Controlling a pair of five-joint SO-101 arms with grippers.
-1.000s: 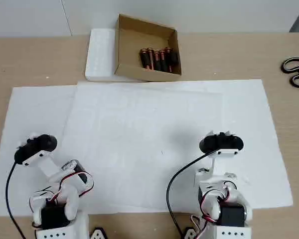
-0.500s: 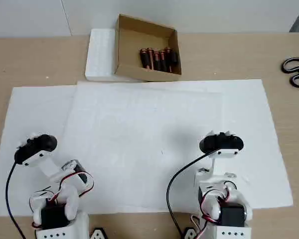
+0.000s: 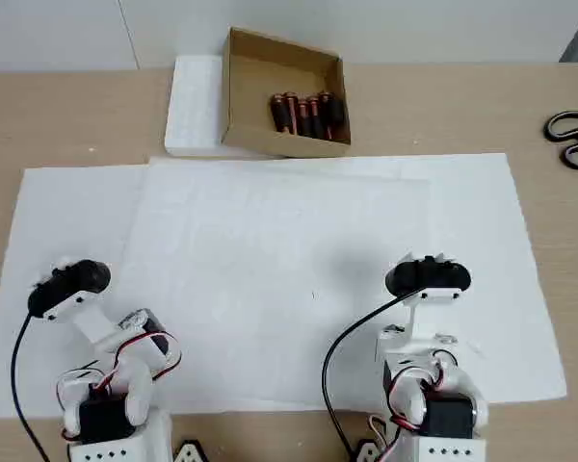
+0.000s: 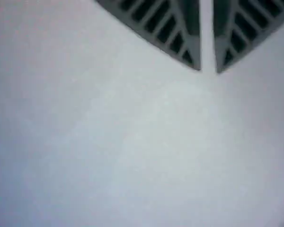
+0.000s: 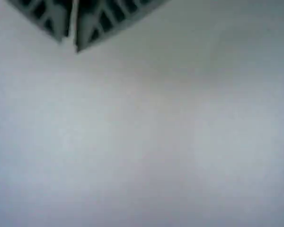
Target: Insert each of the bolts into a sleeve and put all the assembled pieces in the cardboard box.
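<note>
Bolts in sleeves (image 3: 308, 114) lie side by side in the cardboard box (image 3: 250, 91) at the worktop's (image 3: 77, 115) far side. Left fingers (image 4: 180, 38) and right fingers (image 5: 49, 16) are pinched together on nothing, over the white sheet (image 3: 270, 250). Looks finished to me, so just park both arms low, well clear of the box.

assembled pieces (image 3: 308, 115) clustered inside open cardboard box (image 3: 248, 74)
</note>
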